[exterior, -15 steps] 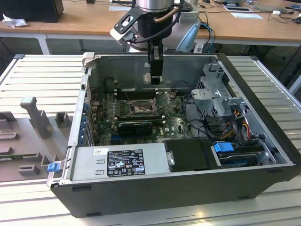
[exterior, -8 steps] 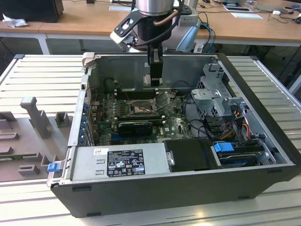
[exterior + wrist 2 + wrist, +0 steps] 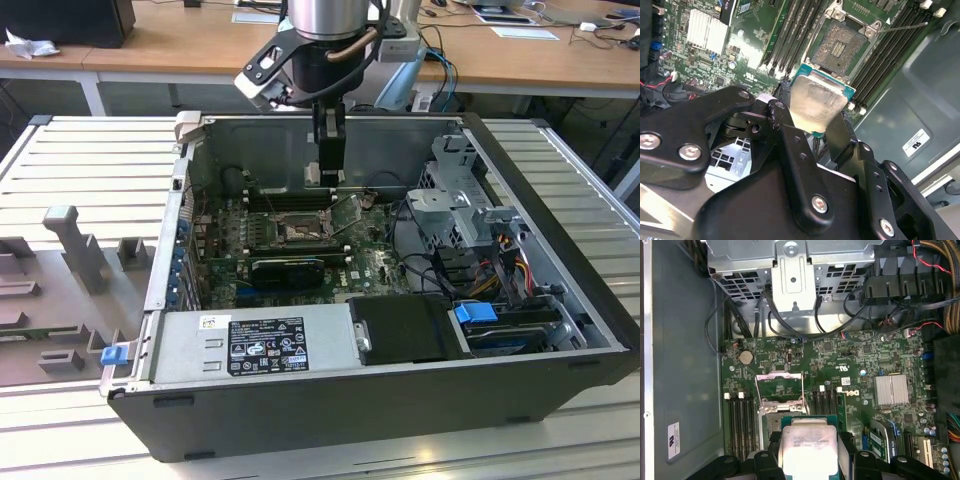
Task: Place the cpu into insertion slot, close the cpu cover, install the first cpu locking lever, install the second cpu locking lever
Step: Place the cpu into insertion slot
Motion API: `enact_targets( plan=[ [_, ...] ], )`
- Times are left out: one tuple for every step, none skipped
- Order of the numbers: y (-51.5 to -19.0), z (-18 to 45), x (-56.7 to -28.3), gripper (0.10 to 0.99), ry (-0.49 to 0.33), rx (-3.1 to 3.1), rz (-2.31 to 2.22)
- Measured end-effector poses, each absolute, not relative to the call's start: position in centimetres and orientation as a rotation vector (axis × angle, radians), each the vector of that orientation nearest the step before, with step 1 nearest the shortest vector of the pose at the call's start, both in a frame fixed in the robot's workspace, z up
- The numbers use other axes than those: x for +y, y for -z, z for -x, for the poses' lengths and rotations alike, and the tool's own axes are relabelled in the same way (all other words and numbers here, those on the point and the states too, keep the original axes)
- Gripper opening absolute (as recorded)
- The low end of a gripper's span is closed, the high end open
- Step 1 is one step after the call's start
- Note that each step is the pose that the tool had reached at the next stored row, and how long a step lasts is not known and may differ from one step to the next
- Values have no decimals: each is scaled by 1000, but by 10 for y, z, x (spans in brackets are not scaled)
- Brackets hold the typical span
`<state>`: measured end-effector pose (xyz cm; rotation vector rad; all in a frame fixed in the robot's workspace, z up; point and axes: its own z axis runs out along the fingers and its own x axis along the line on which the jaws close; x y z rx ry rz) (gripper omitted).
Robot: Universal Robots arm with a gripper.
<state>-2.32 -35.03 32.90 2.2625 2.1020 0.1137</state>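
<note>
Cpu sits clamped by its edges between the two black fingers of the gripper, held in the air above the board and not seated.

In the exterior view the open computer case lies on its side on a grooved metal table. The arm reaches straight down into the case, wrist vertical and fingers pointing at the floor of the case. The green motherboard lies there.

In the second wrist view the bare insertion slot shows just beyond the chip. In the first wrist view the cpu cover stands swung open.
</note>
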Motion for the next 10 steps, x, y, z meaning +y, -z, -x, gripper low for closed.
enact_targets(
  plan=[
    [-327, 23, -350, 525, -114, 2102, -2263],
    [-326, 23, -350, 525, -114, 2102, -2263],
    [-325, 24, -350, 525, -114, 2102, -2263],
    [-324, 24, -350, 525, -114, 2102, -2263],
    [-323, 24, -350, 525, -114, 2102, -2262],
    [-322, 24, -350, 525, -114, 2102, -2262],
    [-322, 24, -350, 525, -114, 2102, -2262],
    [-320, 24, -350, 525, -114, 2102, -2262],
    [-319, 24, -350, 525, -114, 2102, -2262],
    [-317, 25, -350, 525, -114, 2102, -2262]
  ],
)
